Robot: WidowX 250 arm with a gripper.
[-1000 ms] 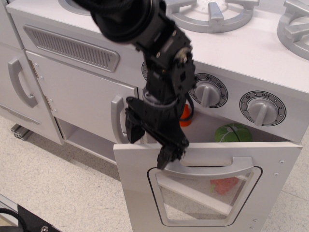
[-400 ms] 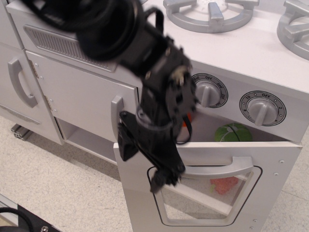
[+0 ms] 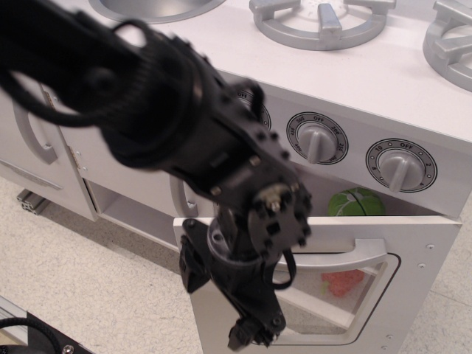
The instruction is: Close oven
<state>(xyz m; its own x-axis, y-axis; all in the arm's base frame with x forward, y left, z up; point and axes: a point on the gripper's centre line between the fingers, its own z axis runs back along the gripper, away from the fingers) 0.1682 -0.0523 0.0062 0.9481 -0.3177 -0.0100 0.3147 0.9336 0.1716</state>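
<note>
Observation.image: white oven [image 3: 413, 243] door ajar, windowed, grey bar handle

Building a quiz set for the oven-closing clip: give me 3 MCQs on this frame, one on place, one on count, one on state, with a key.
1. Where is the gripper?
A. on the hob
B. in front of the oven door's lower left
C. at the right knob

2. How many knobs marked OFF show fully?
A. two
B. four
C. none

3. The oven door is:
A. shut flush
B. removed
C. open, tilted outward

Key: 1 B, the gripper overlaps the door's window. 2 A, one knob and another show fully. 3 C, a green toy shows in the gap above the door's top edge.
</note>
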